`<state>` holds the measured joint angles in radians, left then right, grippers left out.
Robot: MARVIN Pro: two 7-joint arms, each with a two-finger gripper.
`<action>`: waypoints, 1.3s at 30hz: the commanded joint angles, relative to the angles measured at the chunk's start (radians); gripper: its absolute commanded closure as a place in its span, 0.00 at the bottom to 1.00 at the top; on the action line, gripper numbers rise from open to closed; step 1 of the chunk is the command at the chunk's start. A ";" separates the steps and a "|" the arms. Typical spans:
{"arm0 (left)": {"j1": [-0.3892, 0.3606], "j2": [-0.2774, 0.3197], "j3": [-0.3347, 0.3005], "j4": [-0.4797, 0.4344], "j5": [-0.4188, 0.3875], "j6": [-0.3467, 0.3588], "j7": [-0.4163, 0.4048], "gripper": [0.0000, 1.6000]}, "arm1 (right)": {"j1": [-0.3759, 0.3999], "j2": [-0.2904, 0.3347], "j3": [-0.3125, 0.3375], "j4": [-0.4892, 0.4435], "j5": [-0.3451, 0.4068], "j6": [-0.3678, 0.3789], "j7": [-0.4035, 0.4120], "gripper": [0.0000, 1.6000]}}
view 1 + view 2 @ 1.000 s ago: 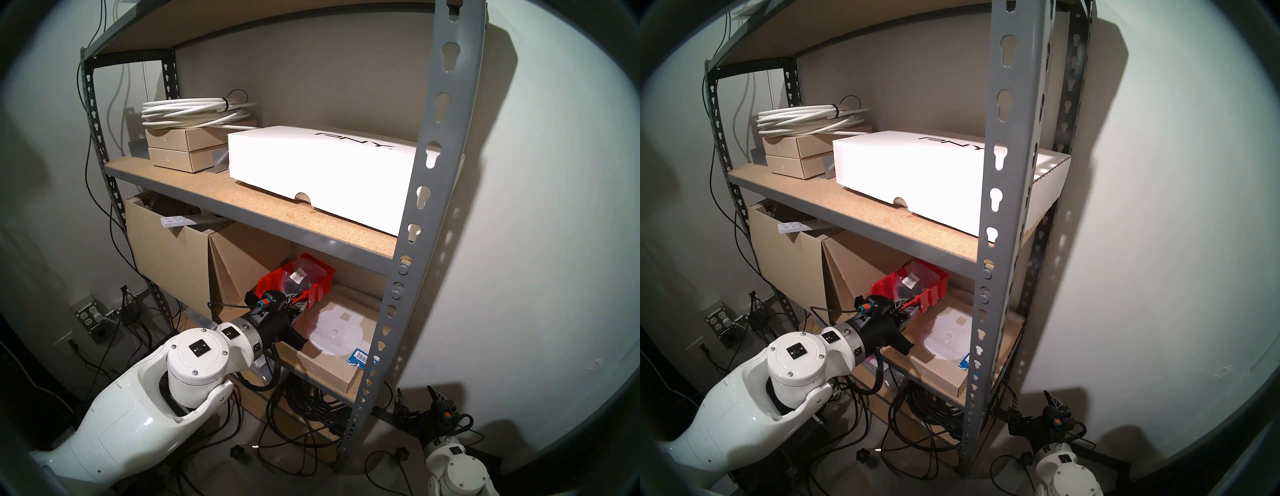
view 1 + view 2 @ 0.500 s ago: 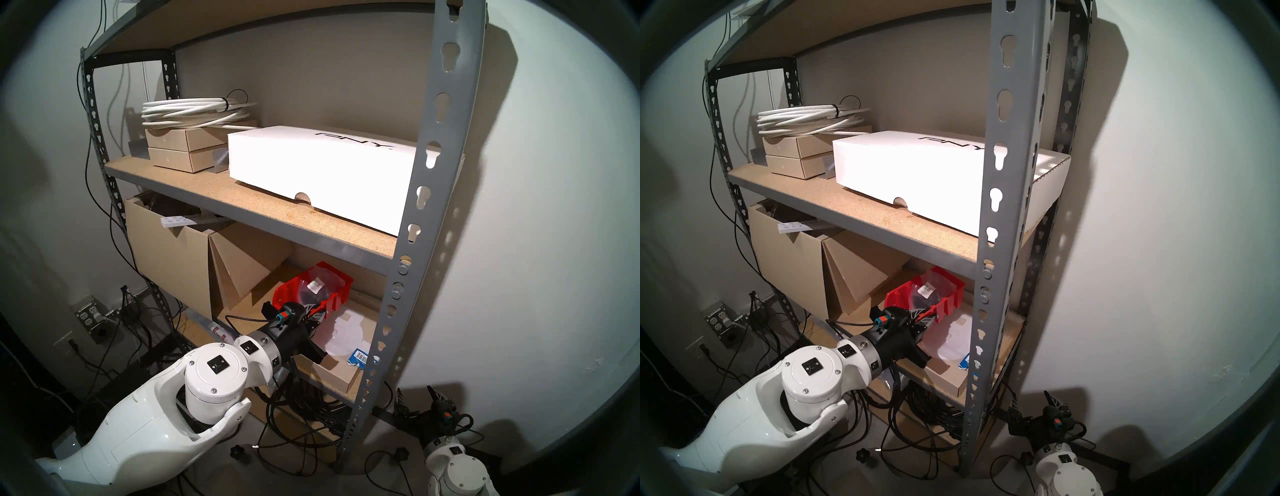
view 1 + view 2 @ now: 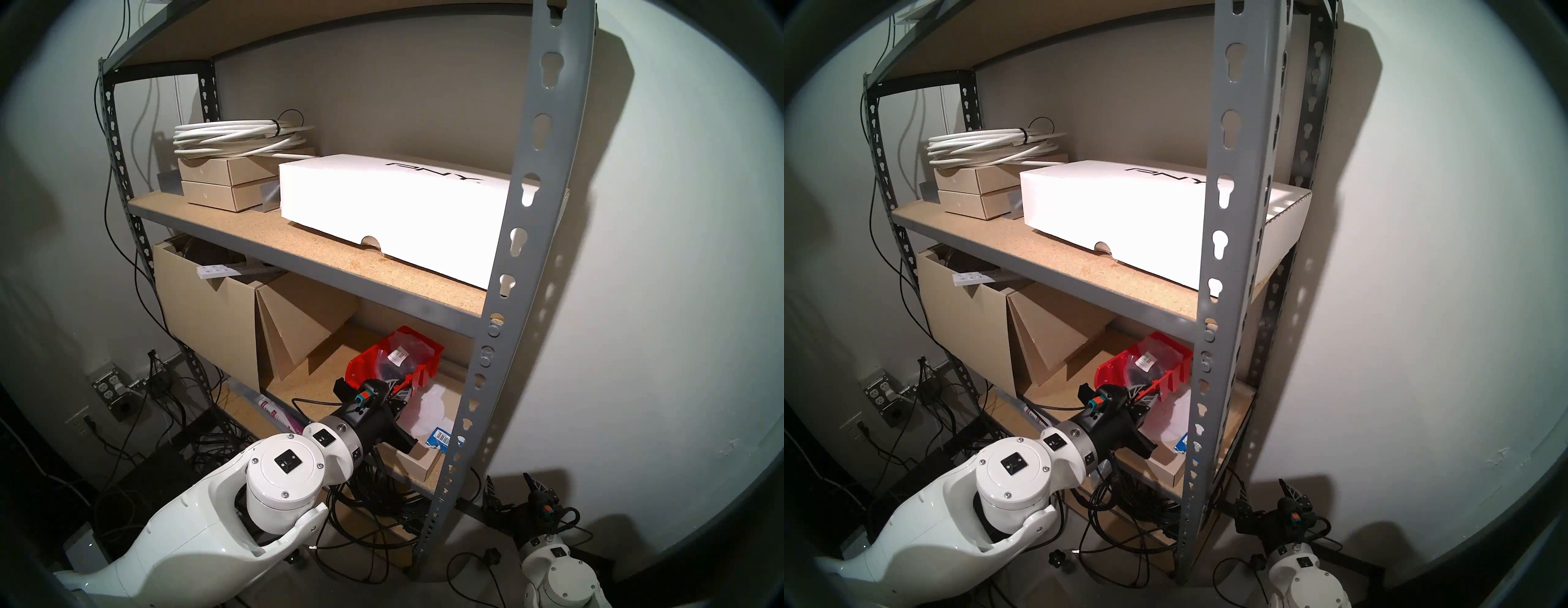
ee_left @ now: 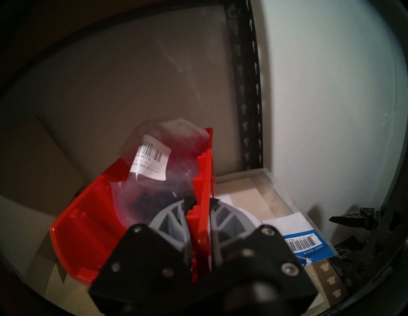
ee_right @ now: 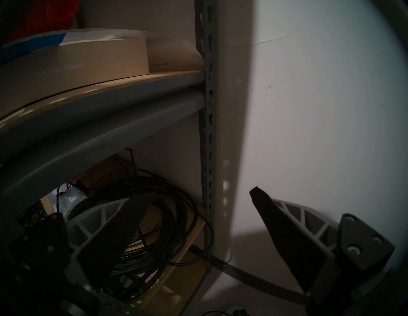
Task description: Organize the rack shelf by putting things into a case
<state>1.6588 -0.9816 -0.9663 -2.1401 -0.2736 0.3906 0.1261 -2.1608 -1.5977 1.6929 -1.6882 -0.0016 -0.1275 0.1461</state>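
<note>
On the lower board of the rack (image 3: 507,237), the left gripper (image 4: 199,211) is clamped on the ribbed side wall of the red bin (image 4: 92,222), one finger inside and one outside. A clear bag (image 4: 159,167) of black parts with a barcode label already lies inside, so the step in hand looks like shifting the loaded bin to its resting spot. Next it wants setting down flat near the flat box (image 3: 418,460), then letting go without tipping the bag out. The right gripper (image 5: 198,222) hangs spread wide and empty beside the rack's lower upright.
</note>
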 commanded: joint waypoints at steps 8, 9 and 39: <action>-0.003 -0.067 0.048 0.002 0.009 -0.042 0.044 1.00 | 0.001 0.000 0.000 -0.018 0.000 -0.002 0.000 0.00; -0.003 -0.069 0.052 0.002 0.011 -0.042 0.047 1.00 | 0.001 0.000 0.000 -0.018 0.000 -0.002 0.000 0.00; -0.007 -0.062 0.121 0.054 0.078 -0.058 0.095 0.72 | 0.000 0.000 0.000 -0.018 0.000 -0.001 0.000 0.00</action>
<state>1.6605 -1.0413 -0.8471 -2.0568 -0.2032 0.3526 0.2243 -2.1609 -1.5977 1.6929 -1.6883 -0.0016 -0.1275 0.1461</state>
